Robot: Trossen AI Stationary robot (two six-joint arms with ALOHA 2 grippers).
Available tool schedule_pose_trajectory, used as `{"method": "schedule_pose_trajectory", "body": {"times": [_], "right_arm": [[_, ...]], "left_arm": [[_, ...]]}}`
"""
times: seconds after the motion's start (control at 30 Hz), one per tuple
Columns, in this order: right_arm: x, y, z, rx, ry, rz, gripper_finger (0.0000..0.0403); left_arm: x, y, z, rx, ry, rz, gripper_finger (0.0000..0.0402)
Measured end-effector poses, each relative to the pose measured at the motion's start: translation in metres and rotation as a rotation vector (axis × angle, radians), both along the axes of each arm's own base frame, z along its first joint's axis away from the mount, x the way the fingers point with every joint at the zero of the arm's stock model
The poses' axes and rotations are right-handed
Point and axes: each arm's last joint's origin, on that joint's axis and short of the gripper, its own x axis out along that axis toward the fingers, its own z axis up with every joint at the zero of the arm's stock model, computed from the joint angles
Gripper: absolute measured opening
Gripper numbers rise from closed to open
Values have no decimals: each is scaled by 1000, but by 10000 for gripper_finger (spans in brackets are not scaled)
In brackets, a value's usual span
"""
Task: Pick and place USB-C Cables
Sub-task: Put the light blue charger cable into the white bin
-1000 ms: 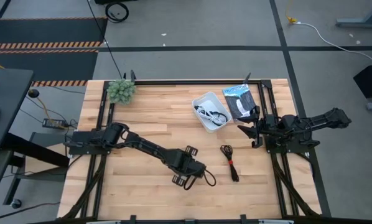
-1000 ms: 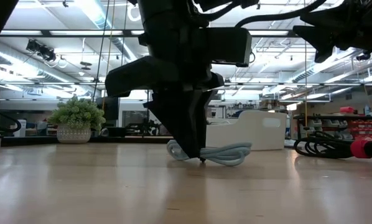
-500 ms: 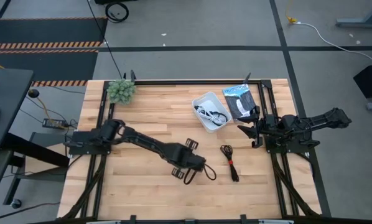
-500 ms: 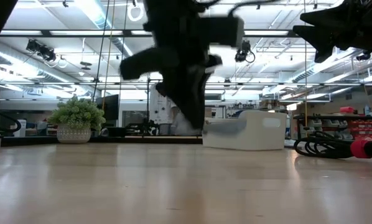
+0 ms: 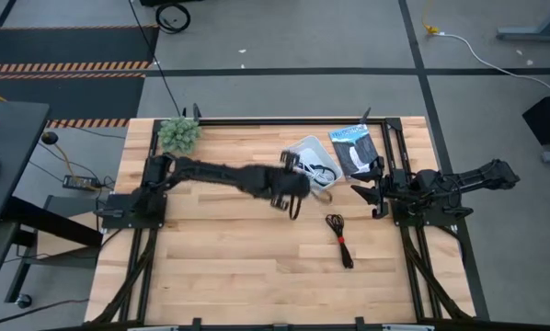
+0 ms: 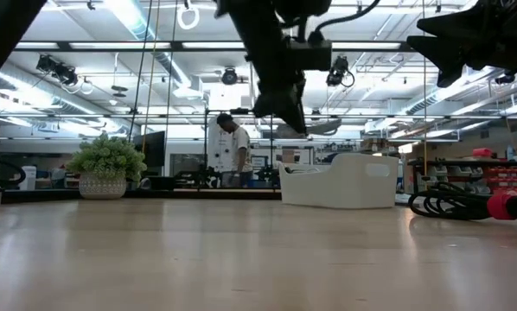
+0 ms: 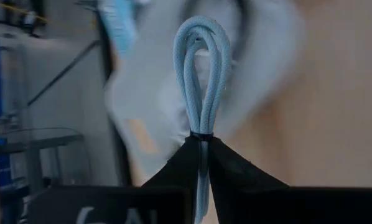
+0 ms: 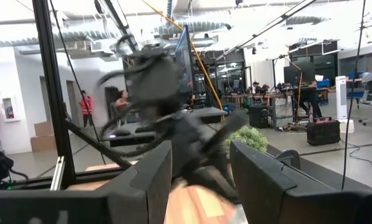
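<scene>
My left gripper (image 5: 296,191) hangs in the air just left of the white tray (image 5: 323,187) and is shut on the short light blue cable (image 7: 202,74). In the low view this gripper (image 6: 286,111) is high above the table, with the cable (image 6: 312,130) blurred beside it. The tray holds a white and a black cable bundle (image 5: 313,168). The black cable with a red tie (image 5: 340,239) lies flat on the table, right of centre. My right gripper (image 8: 200,180) is open and empty, waiting at the table's right edge (image 5: 369,192). My left gripper pinches the light blue cable between its two fingers (image 7: 185,163), across the bundled strands (image 7: 201,127). The bundle's looped end (image 7: 201,31) sticks out past the fingertips. The cable is lifted clear of the table.
A flat blue-and-black packet (image 5: 353,149) lies right of the tray at the far right. A small potted plant (image 5: 178,134) stands at the far left corner. Black frame rails run along both sides of the table. A person (image 6: 232,151) stands in the room behind the table.
My left gripper has risen from the table's near middle with the light blue cable, then gone toward the far edge and right, up to the white tray. The cable has been lifted clear of the table. The gripper's fingers have closed on it.
</scene>
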Motion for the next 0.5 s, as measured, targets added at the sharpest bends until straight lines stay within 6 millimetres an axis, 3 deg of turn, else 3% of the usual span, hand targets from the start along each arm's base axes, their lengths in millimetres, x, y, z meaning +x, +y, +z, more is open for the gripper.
{"method": "schedule_pose_trajectory", "body": {"times": [0.17,0.33,0.5], "right_arm": [[0,0,0,0,-2,0,168],[0,0,0,0,-3,0,168],[0,0,0,1,-3,0,168]], "left_arm": [[8,49,9,-3,-157,75,34],[14,90,9,-246,-362,115,40],[14,118,-5,-397,-451,220,38]]}}
